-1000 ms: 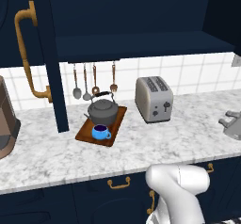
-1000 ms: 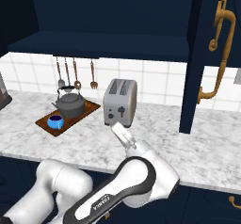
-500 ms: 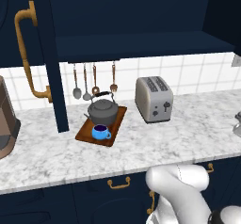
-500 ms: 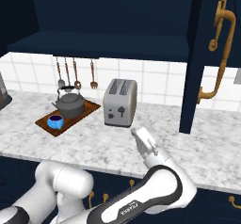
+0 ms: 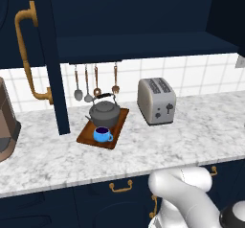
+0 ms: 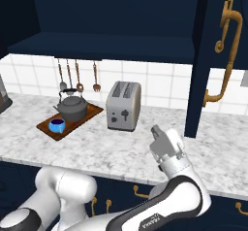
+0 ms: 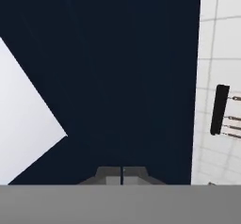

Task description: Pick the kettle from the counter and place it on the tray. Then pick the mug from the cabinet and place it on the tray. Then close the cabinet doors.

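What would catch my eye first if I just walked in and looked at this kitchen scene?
Probably the dark grey kettle and the bright blue mug sitting together on the reddish wooden tray on the marbled counter, with a silver toaster to their right. Next, the tall navy cabinet doors standing open with curved brass handles, and the white robot arm's gripper raised near the right-hand door, fingers shut and empty.

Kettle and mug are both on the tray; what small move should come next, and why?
Probably move the gripper further right, around to the outer side of the right cabinet door, before pushing it closed. The kettle and mug sit on the tray, both doors stand open, and the shut gripper points up at the cabinet's underside, with the right door off to its side.
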